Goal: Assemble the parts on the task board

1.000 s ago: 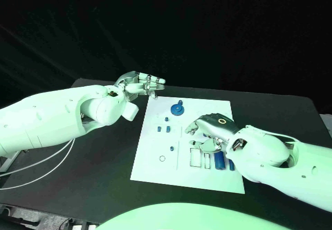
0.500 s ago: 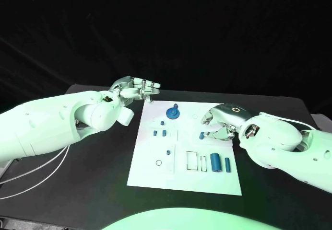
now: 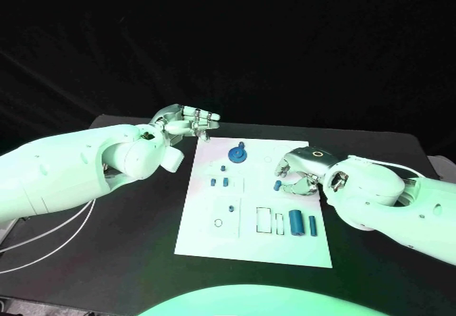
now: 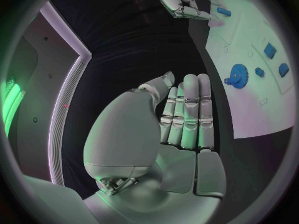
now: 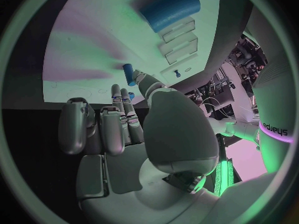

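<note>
Right silver hand (image 3: 302, 172): low over the right side of the white flat task board (image 3: 211, 240), fingers bent down around a small blue peg (image 3: 277, 185). In the right wrist view, small blue peg (image 5: 128, 73) right at the fingertips (image 5: 116, 92), touching or almost touching. Gripped or only touched: cannot tell.

Left silver hand (image 3: 190, 119): up by the far left corner of the board, off to the side. Fingers straight and close together in the left wrist view, holding nothing (image 4: 186, 115). Open and waiting.

Out from the right hand, on the board: a round blue gear (image 3: 238, 155) near the far edge, standing in its place. Two tiny blue blocks (image 3: 221, 183) toward the left side. A small ring mark (image 3: 219, 222) lower down. Closer to the robot, a row of empty box-shaped slots (image 3: 265, 219), then a fat blue cylinder (image 3: 297, 223) and a thin blue bar (image 3: 313, 226) lying beside them.

Step in hand, as a guess: picking up the small blue peg, or pushing it down into its hole. Most parts not yet put in.

Next move, likely: a firm, careful pinch on the peg, a straight lift, then a gentle push into the right hole. Peg very small, so easy to drop or tip over. Slow fingers needed.
</note>
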### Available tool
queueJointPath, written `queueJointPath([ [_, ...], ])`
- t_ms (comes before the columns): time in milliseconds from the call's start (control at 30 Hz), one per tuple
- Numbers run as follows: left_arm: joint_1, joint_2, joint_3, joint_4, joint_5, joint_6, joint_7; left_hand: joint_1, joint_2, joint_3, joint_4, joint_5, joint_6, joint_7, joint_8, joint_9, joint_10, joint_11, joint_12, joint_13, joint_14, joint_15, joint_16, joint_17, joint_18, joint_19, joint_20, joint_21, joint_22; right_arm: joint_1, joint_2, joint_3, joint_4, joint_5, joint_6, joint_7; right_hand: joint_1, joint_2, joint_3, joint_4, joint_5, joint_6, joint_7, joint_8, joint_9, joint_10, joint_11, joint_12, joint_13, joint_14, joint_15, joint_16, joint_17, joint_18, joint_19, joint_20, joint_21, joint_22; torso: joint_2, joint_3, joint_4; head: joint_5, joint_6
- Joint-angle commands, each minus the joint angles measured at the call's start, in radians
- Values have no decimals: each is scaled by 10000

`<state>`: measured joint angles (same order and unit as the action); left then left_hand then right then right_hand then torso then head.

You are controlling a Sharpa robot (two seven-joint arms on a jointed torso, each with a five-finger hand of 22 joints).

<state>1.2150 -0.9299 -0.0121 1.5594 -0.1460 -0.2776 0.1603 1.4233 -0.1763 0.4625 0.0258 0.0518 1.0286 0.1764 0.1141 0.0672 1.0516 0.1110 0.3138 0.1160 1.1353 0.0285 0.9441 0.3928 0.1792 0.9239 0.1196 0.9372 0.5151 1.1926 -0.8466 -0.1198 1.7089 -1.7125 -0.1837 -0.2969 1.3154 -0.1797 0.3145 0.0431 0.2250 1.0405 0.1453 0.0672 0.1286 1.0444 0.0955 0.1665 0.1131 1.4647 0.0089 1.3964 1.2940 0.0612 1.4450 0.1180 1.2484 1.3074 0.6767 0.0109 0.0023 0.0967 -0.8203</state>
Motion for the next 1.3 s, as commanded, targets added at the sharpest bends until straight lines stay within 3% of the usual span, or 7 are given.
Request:
queueJointPath([
  [33, 11, 13, 4, 16, 4, 181, 72, 14, 82, -69, -12, 8, -86, 8, -51, -5, -49, -6, 51, 13, -28, 36, -58, -15, 49, 54, 46, -64, -15, -54, 91, -9, -48, -99, 277, -73, 174, 131, -13, -2, 47, 128, -18, 96, 1, 149, -50, 121, -1, 507, -12, -13, -10, 23, 58, -68, 155, 1586, 6, 11, -6, 35, -23],
  [333, 11, 14, 4, 16, 4, 186, 65, 14, 82, -69, -12, 8, -86, 8, -51, -5, -49, -6, 51, 13, -28, 36, -58, -15, 49, 54, 46, -64, -15, -130, 224, -16, -197, -40, 261, -41, 271, 379, 209, 42, -11, 470, -25, 212, 43, 564, -121, 353, -15, 527, -68, 7, -27, -48, 223, -117, 506, 1721, -2, 9, -10, 50, -49],
  [1033, 10, 23, 5, 11, 4, 182, 45, 14, 82, -69, -12, 8, -86, 8, -51, -5, -49, -6, 51, 13, -28, 36, -58, -15, 49, 54, 46, -64, -15, -197, 347, -20, -317, 5, 65, -36, 279, 510, 468, 102, -39, 742, -87, 280, 74, 920, -207, 440, -73, 541, -138, 43, -24, -91, 319, -181, 714, 1812, -3, 9, -4, 48, -82],
  [1300, 11, 18, 5, 18, 4, 169, 46, 24, 113, -77, -19, 8, -92, 12, -47, -1, -80, -3, 74, 18, -25, 38, -73, -25, 52, 61, 51, -84, -30, -198, 357, -20, -307, -65, -158, -57, 436, 703, 720, 38, -220, 1084, -225, 431, 157, 1246, -331, 506, -84, 553, -242, 81, 1, -122, 388, -259, 878, 1883, -5, 8, -5, 51, -96],
])
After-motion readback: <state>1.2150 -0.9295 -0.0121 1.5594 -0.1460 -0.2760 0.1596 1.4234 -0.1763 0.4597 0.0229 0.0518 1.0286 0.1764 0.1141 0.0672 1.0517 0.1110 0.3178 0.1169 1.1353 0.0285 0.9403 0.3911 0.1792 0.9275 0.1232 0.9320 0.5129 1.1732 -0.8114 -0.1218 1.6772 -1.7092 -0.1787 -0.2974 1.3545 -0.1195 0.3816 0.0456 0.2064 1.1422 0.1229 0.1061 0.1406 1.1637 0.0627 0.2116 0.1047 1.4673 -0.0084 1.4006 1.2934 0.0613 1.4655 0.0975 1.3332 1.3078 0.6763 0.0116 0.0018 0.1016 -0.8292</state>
